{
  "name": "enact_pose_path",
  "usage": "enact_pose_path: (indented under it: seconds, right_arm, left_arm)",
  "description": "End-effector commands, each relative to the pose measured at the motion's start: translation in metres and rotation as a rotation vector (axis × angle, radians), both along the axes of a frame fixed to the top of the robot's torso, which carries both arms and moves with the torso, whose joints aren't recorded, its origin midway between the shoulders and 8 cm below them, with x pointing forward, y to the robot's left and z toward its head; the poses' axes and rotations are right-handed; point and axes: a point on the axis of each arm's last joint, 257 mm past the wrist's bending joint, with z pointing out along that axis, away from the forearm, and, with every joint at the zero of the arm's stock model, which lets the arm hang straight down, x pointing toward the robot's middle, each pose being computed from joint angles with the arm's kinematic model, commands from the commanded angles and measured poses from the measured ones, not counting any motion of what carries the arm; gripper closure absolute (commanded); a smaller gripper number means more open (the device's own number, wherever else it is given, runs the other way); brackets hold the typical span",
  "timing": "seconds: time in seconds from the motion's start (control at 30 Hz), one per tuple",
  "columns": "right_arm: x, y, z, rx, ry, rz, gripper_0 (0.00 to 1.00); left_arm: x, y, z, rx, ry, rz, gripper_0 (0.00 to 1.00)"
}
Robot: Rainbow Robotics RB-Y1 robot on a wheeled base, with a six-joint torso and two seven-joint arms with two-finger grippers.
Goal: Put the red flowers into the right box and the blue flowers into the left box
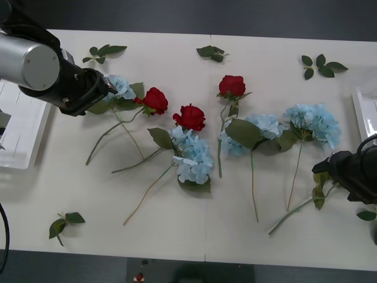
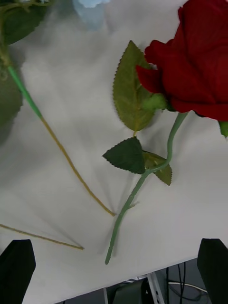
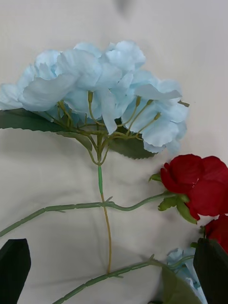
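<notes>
Red flowers lie mid-table: one (image 1: 155,100) beside a blue flower (image 1: 121,86), one (image 1: 189,117) above another blue flower (image 1: 192,156), one (image 1: 232,85) farther back. More blue flowers (image 1: 265,125) (image 1: 312,122) lie to the right. My left gripper (image 1: 105,88) hovers at the leftmost blue flower (image 3: 95,90), open, its black fingers (image 3: 15,268) straddling the stem, with a red flower (image 3: 197,183) alongside. My right gripper (image 1: 327,168) is low at the right, open above the stem of a red flower (image 2: 199,61). The left box (image 1: 20,132) and right box (image 1: 365,109) sit at the table's ends.
Loose green leaf sprigs lie at the back (image 1: 103,53) (image 1: 212,53) (image 1: 321,63) and near the front left (image 1: 63,224). Long stems cross the table's middle. The front table edge (image 1: 206,256) is near my right gripper.
</notes>
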Motion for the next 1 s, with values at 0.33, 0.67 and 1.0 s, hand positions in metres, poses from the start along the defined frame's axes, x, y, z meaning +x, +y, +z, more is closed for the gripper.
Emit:
enact_pose_path:
  seconds: [0.33, 0.67, 1.0]
  right_arm:
    - [0.010, 0.001, -0.023, 0.039, 0.054, -0.205, 0.00]
    - [0.017, 0.000, -0.036, 0.067, 0.063, -0.246, 0.00]
    - [0.011, -0.011, -0.050, 0.047, 0.079, -0.274, 0.00]
  left_arm:
    - [0.049, 0.015, -0.018, 0.046, -0.040, 0.055, 0.00]
    - [0.061, 0.014, -0.047, 0.140, -0.003, 0.053, 0.00]
    - [0.063, 0.001, -0.069, 0.147, 0.003, 0.037, 0.00]
